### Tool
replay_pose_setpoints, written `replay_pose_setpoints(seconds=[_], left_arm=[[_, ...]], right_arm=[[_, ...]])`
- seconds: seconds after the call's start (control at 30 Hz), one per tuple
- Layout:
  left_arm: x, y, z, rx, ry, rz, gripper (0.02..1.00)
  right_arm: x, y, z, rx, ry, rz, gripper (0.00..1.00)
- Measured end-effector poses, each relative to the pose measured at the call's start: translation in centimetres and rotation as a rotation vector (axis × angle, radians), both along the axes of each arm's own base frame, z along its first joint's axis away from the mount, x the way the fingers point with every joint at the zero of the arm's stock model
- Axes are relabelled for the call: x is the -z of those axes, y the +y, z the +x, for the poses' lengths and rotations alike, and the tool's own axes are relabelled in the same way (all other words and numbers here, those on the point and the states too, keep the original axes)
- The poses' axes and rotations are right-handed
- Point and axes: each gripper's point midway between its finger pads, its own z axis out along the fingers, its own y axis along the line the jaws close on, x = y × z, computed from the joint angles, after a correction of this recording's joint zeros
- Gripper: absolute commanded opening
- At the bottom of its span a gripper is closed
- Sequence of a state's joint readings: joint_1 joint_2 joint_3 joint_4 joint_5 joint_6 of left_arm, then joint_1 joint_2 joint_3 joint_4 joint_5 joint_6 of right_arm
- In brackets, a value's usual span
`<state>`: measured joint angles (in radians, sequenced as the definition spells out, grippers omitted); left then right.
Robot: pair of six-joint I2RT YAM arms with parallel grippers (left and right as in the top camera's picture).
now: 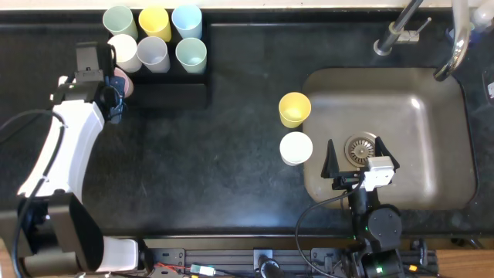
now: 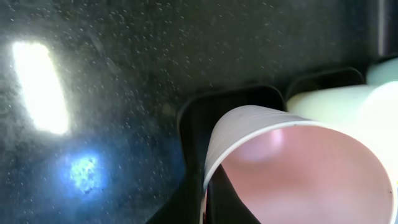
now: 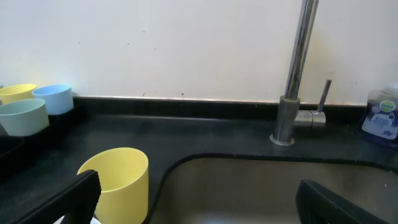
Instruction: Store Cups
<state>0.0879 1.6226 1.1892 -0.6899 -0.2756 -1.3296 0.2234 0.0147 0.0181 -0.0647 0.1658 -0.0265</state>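
Note:
A black cup rack [image 1: 181, 94] at the counter's back left holds several pastel cups, among them a white cup [image 1: 122, 49] and a mint cup [image 1: 191, 54]. My left gripper [image 1: 114, 85] is shut on the rim of a pink cup [image 2: 298, 168], which hangs tilted over an empty rack slot [image 2: 230, 102] beside the white cup [image 2: 336, 99]. A yellow cup [image 1: 294, 109] and a white cup [image 1: 296, 147] stand on the counter by the sink's left edge. My right gripper [image 1: 356, 147] is open over the sink, with the yellow cup [image 3: 115, 180] ahead of it.
The steel sink [image 1: 432, 100] takes up the right side, with the faucet [image 3: 298, 68] behind it and a soap bottle [image 3: 380, 118] at the far right. Dark counter [image 1: 231, 177] lies between the rack and the sink.

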Motion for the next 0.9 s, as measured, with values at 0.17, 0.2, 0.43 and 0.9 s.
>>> replay_pose_setpoints(seconds=[0.17, 0.2, 0.43, 0.9], left_arm=[[0.3, 0.2, 0.0, -0.006, 0.006, -0.001, 0.034], [0.4, 0.2, 0.0, -0.005, 0.009, -0.002, 0.034], [1.2, 0.0, 0.0, -0.001, 0.028, -0.013, 0.38], [-13.9, -4.8, 4.4, 0.386, -0.053, 0.235, 0.676]], right_arm=[[0.0, 0.0, 0.0, 0.0, 0.0, 0.0, 0.998], [0.0, 0.0, 0.0, 0.0, 0.0, 0.0, 0.998], [0.0, 0.0, 0.0, 0.0, 0.0, 0.0, 0.998], [0.0, 0.0, 0.0, 0.0, 0.0, 0.0, 0.996]])
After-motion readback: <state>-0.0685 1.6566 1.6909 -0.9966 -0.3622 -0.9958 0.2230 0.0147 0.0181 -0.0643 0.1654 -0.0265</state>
